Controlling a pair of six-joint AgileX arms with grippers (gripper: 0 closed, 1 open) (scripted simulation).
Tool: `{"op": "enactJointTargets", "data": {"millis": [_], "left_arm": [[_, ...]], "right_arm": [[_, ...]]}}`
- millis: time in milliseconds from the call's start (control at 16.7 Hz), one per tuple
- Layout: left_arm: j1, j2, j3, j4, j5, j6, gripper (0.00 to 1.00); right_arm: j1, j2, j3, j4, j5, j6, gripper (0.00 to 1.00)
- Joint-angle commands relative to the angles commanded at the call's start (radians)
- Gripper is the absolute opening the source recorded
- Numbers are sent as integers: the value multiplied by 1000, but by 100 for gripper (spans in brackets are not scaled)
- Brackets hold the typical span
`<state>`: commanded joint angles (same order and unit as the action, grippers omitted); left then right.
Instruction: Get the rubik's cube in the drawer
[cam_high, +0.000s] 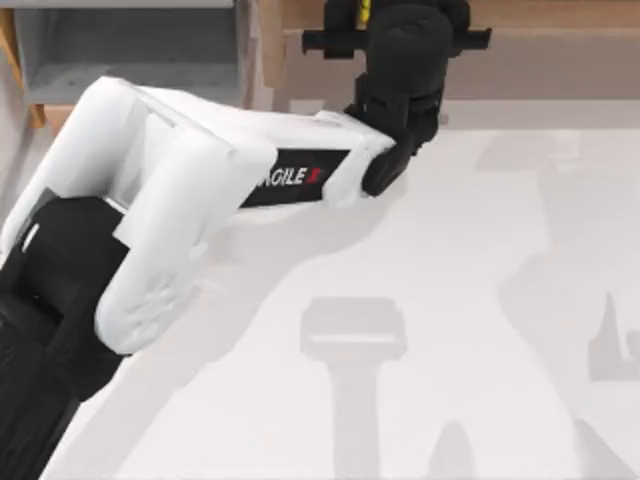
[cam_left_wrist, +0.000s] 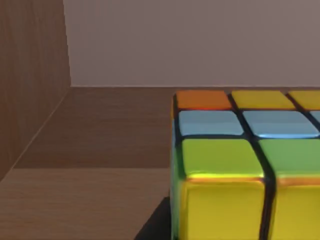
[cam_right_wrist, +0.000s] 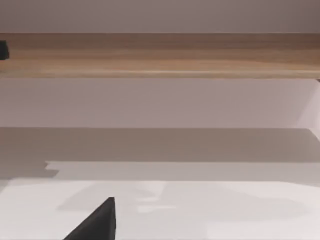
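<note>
1. White table (cam_high: 420, 330), crossed by grey shadows, runs up to a long wooden shelf (cam_high: 560, 50) at the far edge.
2. Left of shelf, at the far left corner: drawer (cam_high: 130, 50), grey inside, open to the camera above.
3. Left arm (cam_high: 180, 200), white with black wrist, stretches from the near left toward the shelf.
4. Left gripper (cam_high: 400, 30) sits at the shelf's left end, over its recess.
5. Cube (cam_left_wrist: 245, 165) lies right at the wrist camera, in the shelf's brown recess near a wooden side wall; yellow, green, pale blue and orange tiles with dark lines.
6. A sliver of yellow (cam_high: 364, 10) peeks beside the gripper in the top view.
7. Claw's opening and grasp: cannot tell, fingers hidden.
8. Cube well apart from the drawer, not inside it.
9. Right wrist view faces the shelf front across bare table.
</note>
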<state>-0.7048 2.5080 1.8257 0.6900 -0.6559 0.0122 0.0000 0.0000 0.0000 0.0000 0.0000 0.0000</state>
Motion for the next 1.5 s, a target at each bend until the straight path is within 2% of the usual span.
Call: {"op": "enactJointTargets", "data": {"millis": [240, 300, 840, 1260, 1500], "left_arm": [[0, 0, 0, 0, 0, 0, 2], [0, 0, 0, 0, 0, 0, 0], [-6, -4, -1, 2, 0, 0, 0], [-103, -140, -103, 20, -26, -68, 0], [-41, -103, -96, -3, -25, -4, 0]], "right_arm": [[0, 0, 0, 0, 0, 0, 100], [0, 0, 0, 0, 0, 0, 100], [0, 0, 0, 0, 0, 0, 100], [0, 0, 0, 0, 0, 0, 100], [0, 0, 0, 0, 0, 0, 100]]}}
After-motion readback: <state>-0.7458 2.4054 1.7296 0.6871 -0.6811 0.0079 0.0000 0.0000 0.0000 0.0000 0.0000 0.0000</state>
